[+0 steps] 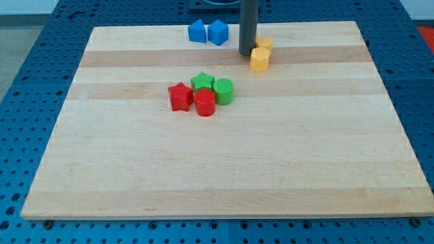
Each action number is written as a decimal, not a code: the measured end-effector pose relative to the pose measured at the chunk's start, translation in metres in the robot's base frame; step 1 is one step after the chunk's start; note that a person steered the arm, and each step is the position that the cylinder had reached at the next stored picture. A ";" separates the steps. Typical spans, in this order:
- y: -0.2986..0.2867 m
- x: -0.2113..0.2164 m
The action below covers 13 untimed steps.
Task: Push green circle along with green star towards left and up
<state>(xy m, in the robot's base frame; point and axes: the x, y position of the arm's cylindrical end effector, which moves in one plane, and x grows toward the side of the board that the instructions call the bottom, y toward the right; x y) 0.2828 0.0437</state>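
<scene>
The green circle sits near the middle of the wooden board, touching the green star on its left. A red circle lies just below them and a red star to their left, all in one tight cluster. My tip rests on the board at the view's top, above and right of the green circle, well apart from it. It stands right beside the yellow blocks.
Two yellow blocks lie just right of my tip. Two blue blocks sit at the board's top edge, left of the rod.
</scene>
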 end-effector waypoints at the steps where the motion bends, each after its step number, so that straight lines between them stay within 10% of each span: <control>1: -0.015 -0.003; 4: -0.090 0.020; 9: 0.047 0.103; 13: -0.029 0.113</control>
<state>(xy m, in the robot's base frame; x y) 0.3955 0.0151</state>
